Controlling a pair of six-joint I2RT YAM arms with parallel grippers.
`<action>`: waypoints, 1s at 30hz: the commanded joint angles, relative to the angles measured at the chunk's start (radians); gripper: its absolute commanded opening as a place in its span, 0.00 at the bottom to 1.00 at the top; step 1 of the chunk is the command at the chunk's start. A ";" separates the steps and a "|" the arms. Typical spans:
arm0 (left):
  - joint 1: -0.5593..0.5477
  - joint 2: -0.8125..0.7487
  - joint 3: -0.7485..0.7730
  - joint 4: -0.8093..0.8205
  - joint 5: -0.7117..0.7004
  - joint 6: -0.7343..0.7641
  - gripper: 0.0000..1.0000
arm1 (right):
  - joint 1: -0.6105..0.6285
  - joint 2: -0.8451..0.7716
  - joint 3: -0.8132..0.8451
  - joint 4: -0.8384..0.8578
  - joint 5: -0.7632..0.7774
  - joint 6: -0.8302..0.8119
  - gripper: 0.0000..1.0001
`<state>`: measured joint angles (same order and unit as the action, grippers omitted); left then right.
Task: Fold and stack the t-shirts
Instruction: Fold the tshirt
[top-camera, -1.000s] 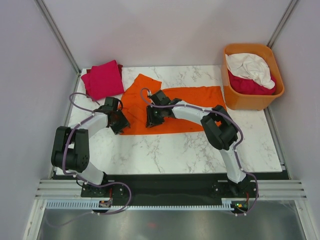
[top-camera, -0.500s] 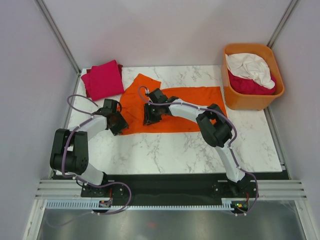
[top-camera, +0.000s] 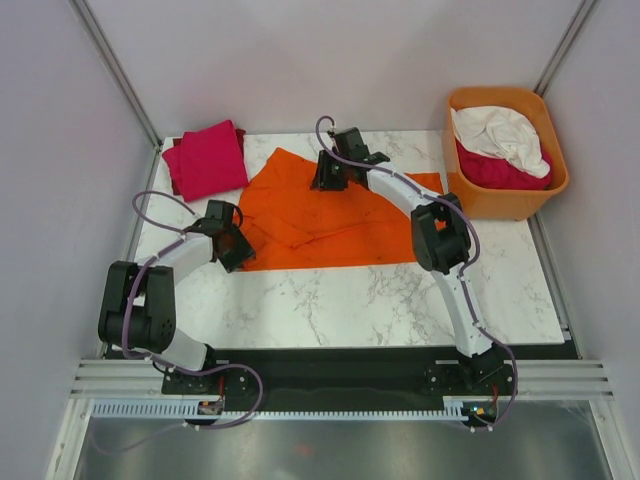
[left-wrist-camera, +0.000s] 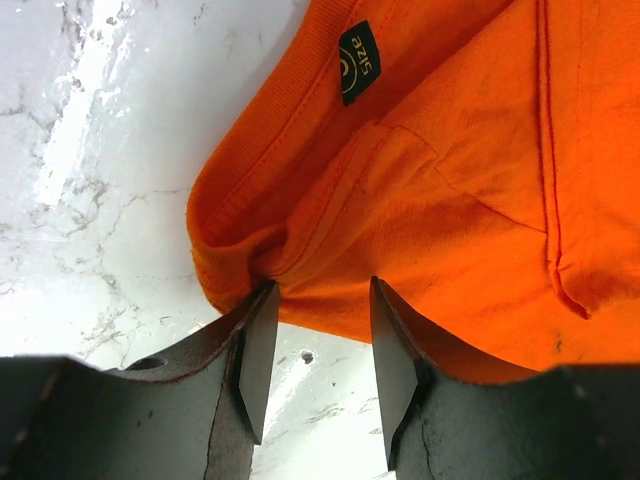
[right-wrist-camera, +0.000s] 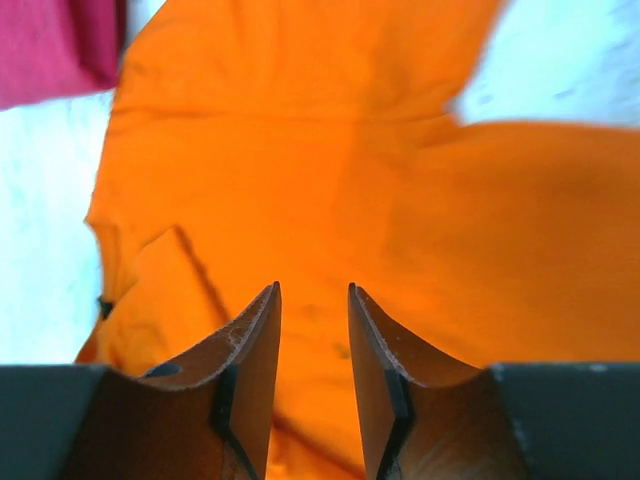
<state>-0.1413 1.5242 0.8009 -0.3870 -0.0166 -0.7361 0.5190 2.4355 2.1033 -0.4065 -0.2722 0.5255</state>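
Note:
A bright orange t-shirt (top-camera: 345, 215) lies spread on the marble table, with a fold over its left part. My left gripper (top-camera: 232, 248) is open at the shirt's near-left edge. In the left wrist view the collar hem with its black size label (left-wrist-camera: 358, 62) lies just beyond my open left gripper (left-wrist-camera: 318, 340), and bare table shows between the jaws. My right gripper (top-camera: 328, 172) is open and empty above the shirt's far edge, and the right wrist view shows only orange cloth (right-wrist-camera: 330, 180) under the gripper (right-wrist-camera: 313, 300). A folded magenta-pink shirt (top-camera: 208, 160) lies at the far left.
A rigid orange tub (top-camera: 470, 198) at the far right holds a white shirt (top-camera: 498, 132) and a crimson shirt (top-camera: 500, 172). The magenta shirt also shows in the right wrist view (right-wrist-camera: 50, 45). Grey walls close in on the table's sides.
My right gripper has moved from the shirt's left middle up and away to its far edge. The orange cloth there now lies folded flatter. The left gripper has hardly moved.

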 joint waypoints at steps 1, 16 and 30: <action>0.008 -0.030 -0.014 -0.021 -0.023 -0.006 0.49 | 0.022 -0.074 -0.020 -0.005 0.011 -0.094 0.42; 0.005 -0.042 -0.028 -0.018 -0.028 -0.011 0.49 | 0.305 -0.305 -0.401 0.014 0.327 -0.410 0.61; 0.006 -0.048 -0.035 -0.009 -0.029 -0.011 0.49 | 0.374 -0.219 -0.328 -0.046 0.439 -0.461 0.71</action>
<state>-0.1406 1.5002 0.7784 -0.3885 -0.0196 -0.7357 0.8612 2.2047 1.7466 -0.4416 0.1310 0.0895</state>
